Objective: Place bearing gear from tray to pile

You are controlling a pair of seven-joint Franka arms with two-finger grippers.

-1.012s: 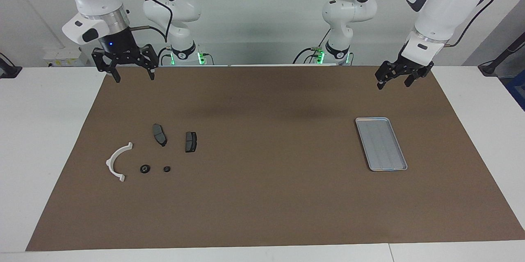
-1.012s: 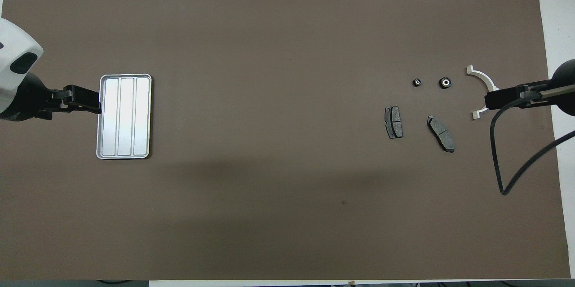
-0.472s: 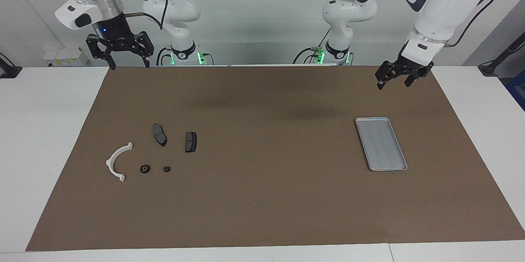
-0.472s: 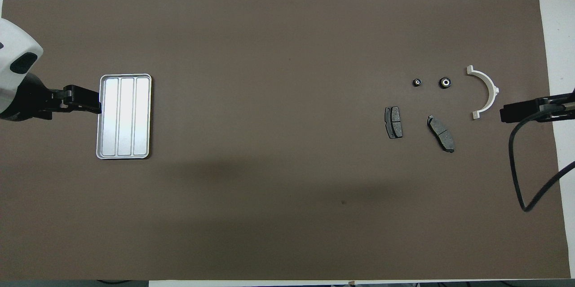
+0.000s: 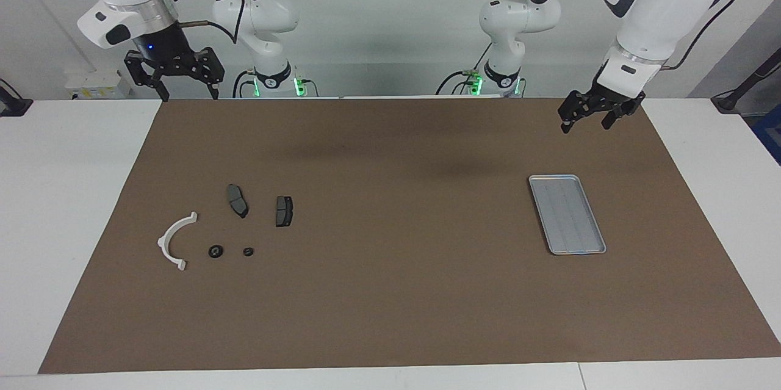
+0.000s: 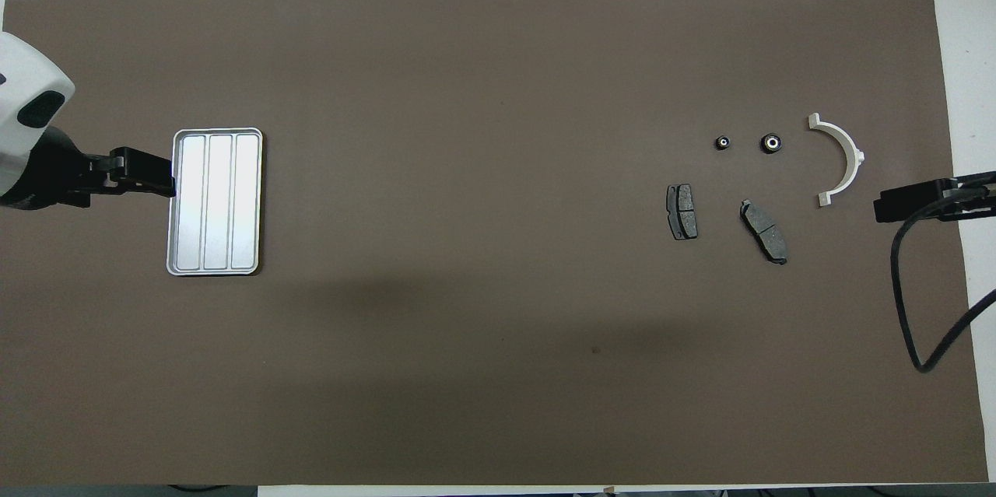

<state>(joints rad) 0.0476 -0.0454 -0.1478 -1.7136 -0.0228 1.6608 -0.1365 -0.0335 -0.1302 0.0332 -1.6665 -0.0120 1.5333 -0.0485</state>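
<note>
The silver ribbed tray (image 5: 567,214) lies empty toward the left arm's end of the table; it also shows in the overhead view (image 6: 215,201). Two small black round bearing gears (image 5: 215,251) (image 5: 248,251) lie on the mat in the pile, beside the white half-ring bracket (image 5: 174,240) and two dark brake pads (image 5: 237,200) (image 5: 284,211). My right gripper (image 5: 189,96) is open and empty, raised high over the mat's edge at the robots' end. My left gripper (image 5: 586,124) is open and empty, up in the air over the mat beside the tray.
A brown mat (image 5: 390,292) covers most of the white table (image 5: 61,195). The right arm's black cable (image 6: 906,302) hangs over the mat's edge near the pile.
My right gripper has drawn back from the pile toward the robots' end of the mat. The left arm has not moved. The parts lie as before.
</note>
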